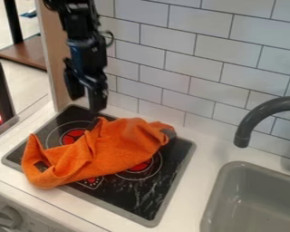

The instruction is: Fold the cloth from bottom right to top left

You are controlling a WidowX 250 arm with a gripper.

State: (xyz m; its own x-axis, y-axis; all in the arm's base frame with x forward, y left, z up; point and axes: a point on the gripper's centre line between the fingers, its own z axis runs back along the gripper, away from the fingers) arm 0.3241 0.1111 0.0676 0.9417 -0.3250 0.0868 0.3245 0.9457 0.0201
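Orange cloth (120, 145) on blk cooktop (162, 195) nr sink (231, 174).

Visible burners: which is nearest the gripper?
The upper-left burner, past the upper edge of the orange cloth; the other burner, by its lower edge, is farther away.

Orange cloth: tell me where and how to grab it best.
Pinch the orange cloth by its bunched right end, coming down from above. The fabric gathers into raised folds there, which should be easier to catch than the smoother lower edge over the stovetop.
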